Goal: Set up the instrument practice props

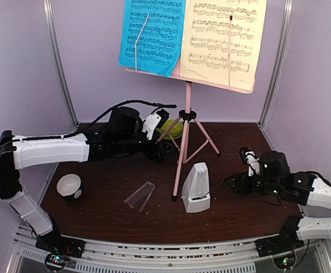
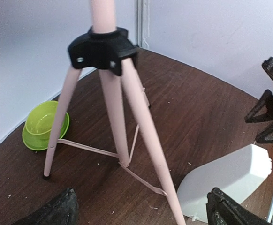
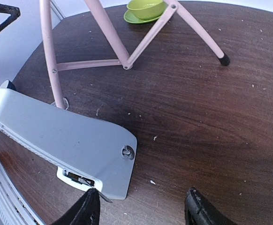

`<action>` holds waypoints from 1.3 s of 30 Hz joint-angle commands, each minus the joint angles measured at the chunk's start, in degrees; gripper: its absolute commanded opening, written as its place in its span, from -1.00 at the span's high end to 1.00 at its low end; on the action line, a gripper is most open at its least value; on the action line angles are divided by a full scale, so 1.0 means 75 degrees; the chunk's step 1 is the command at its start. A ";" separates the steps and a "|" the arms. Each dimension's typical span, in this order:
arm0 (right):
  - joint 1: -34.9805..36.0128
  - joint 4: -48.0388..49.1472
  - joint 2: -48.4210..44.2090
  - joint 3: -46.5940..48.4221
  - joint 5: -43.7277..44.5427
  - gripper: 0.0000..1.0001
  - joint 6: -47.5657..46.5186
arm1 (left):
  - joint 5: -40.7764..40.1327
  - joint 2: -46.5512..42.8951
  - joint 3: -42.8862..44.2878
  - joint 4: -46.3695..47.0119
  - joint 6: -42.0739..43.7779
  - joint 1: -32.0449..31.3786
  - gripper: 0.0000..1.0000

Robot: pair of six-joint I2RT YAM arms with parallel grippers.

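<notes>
Against lilac walls, over the dark table (image 1: 97, 210), we see the left arm (image 1: 52, 151) reaching flat toward the legs of the pink music stand (image 1: 186, 102), left gripper (image 2: 142, 194) spread wide and empty, and the right arm (image 1: 325, 196) lying low, right gripper (image 3: 142, 191) parted, empty, just beside the white metronome (image 1: 197, 190) at the stand's front foot.

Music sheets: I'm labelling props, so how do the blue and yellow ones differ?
The blue sheet sits left, the yellow sheet right. The blue sheet looks narrower than the yellow sheet. Both carry printed staves and lean on the pink stand.
</notes>
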 commanded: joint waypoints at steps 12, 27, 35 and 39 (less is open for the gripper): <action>-0.0635 -0.2533 -0.0364 0.2808 0.0489 -0.90 -0.0057 | 0.0006 -0.0590 0.0115 -0.1369 -0.2442 0.1792 -0.96; -0.2343 -0.3024 0.0217 0.5185 0.0177 -1.00 -0.0862 | 0.0183 -0.2041 0.1453 -0.4377 -0.2169 0.3907 -0.96; -0.2508 -0.2631 -0.0143 0.4287 -0.0294 -1.00 -0.0156 | -0.0556 -0.3276 0.0899 -0.5223 -0.1735 0.4018 -0.96; -0.2510 -0.2161 -0.0650 0.3332 -0.0229 -1.00 0.0405 | -0.0612 -0.3694 0.0206 -0.5383 -0.1906 0.4015 -0.96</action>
